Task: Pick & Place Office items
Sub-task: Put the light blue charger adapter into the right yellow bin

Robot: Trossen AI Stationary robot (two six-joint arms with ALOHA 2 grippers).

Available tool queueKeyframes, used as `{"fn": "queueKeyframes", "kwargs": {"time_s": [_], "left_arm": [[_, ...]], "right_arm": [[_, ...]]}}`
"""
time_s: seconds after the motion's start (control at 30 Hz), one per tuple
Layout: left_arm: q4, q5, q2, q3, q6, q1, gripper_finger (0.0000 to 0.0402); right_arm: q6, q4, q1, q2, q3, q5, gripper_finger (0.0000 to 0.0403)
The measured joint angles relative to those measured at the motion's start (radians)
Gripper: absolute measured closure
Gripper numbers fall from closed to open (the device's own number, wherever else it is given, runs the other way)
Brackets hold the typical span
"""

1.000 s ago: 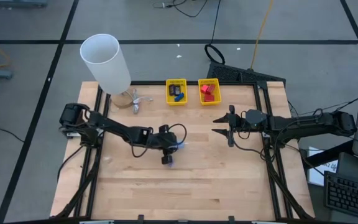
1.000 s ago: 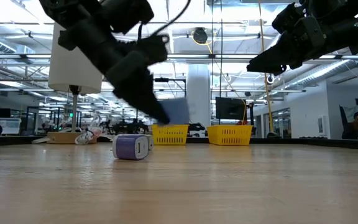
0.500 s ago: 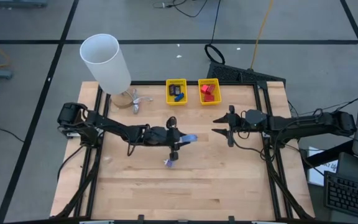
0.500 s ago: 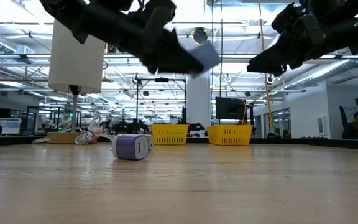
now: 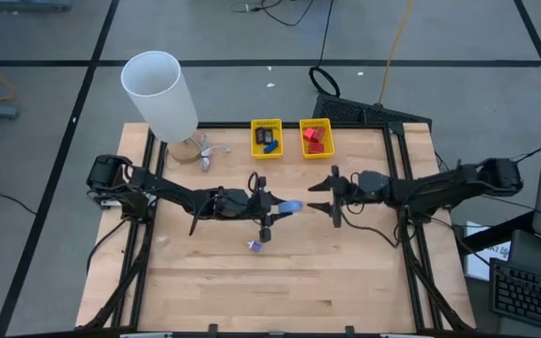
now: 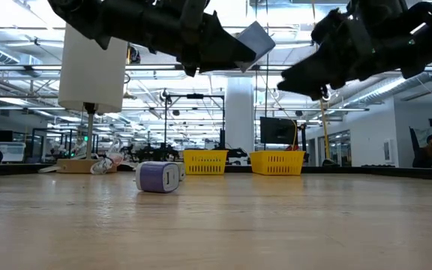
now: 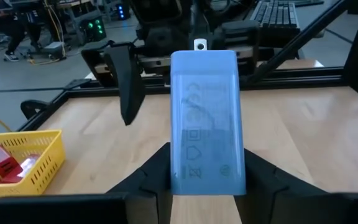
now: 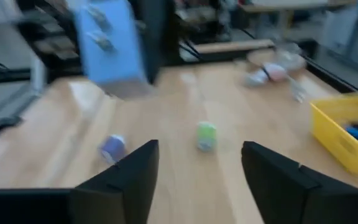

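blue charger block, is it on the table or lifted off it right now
Lifted off. The left gripper is shut on the blue charger block, and the low view shows it high above the table.

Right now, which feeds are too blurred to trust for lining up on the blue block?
Right wrist view: heavily smeared, blue block and yellow basket soft-edged. Left wrist view: sharp, the block's printed marks readable. Low view: crisp tabletop, arms dark against bright ceiling lights. High view: clear, even light.
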Motion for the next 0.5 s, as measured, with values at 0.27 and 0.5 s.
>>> {"fn": "queueKeyframes", "kwargs": {"time_s": [0.27,0.5], "left_arm": [[-0.005,0.000,0.000,0.000,0.000,0.000,0.0281],[-0.007,0.000,0.000,0.000,-0.008,0.008,0.0271]], "right_arm": [[-0.001,0.271,0.060,0.122,0.000,-0.007,0.0104],[-0.001,0.425,0.088,0.233,0.017,-0.007,0.0103]]}}
